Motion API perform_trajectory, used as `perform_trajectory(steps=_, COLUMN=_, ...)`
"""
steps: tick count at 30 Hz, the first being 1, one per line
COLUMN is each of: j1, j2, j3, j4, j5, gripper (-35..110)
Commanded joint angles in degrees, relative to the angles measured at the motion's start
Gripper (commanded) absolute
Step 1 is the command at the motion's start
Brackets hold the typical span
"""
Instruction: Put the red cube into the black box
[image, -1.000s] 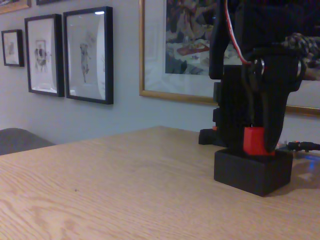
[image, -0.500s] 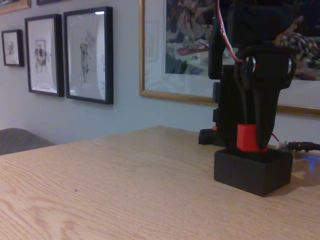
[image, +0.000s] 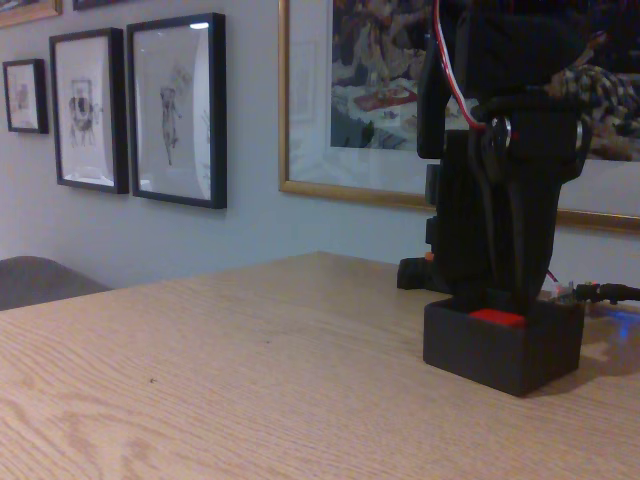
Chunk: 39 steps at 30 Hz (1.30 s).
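- From the fixed view I am looking low across the wooden table (image: 250, 370), and the black box (image: 503, 345) is sitting on it at the right side of the picture.
- I am seeing the red cube (image: 497, 317) lying inside the black box, with only its top face peeking above the near wall.
- The gripper (image: 510, 295) is hanging straight down over the box, its black fingers (image: 525, 250) reaching to about the box's rim, just behind the cube.
- I am not able to make out the jaws against the dark arm, so I cannot tell whether the hand is spread or closed, nor whether it is touching the cube.
- A red and white wire (image: 450, 70) is running down the arm's upper part above the gripper.
- Behind the box the arm's black base (image: 455, 230) is standing on the table, with a small orange-red part low on its left side.
- At the far right edge a cable and a faint blue light (image: 622, 318) are showing on the table.
- On the wall behind I am seeing three black-framed pictures (image: 175, 110) at the left and a large gold-framed picture (image: 350, 100) behind the arm.
- A grey chair back (image: 40, 280) is showing at the left edge, beyond the table.
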<state>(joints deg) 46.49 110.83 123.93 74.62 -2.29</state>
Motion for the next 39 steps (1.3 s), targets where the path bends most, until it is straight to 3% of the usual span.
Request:
perform_trajectory(steps=1, j1=-0.88, j2=2.55, j3=-0.53, j4=1.05, j5=-0.09, gripper=22)
perform_trajectory(steps=8, j1=-9.4, j2=8.79, j3=-7.12, j4=6.06, j5=-0.62, gripper=17)
perform_trajectory(steps=14, j1=-27.6, j2=19.95, j3=-1.05, j4=0.09, j5=2.55, gripper=5)
perform_trajectory(steps=21, j1=-39.37, j2=28.74, j3=14.85, j4=-8.96, j5=2.99, gripper=-3)
perform_trajectory(steps=25, j1=-42.36, j2=37.97, j3=24.08, j4=-13.36, j5=2.55, gripper=-4)
perform_trajectory(steps=39, j1=-45.62, j2=59.59, j3=39.2, j4=-11.87, j5=2.55, gripper=-7)
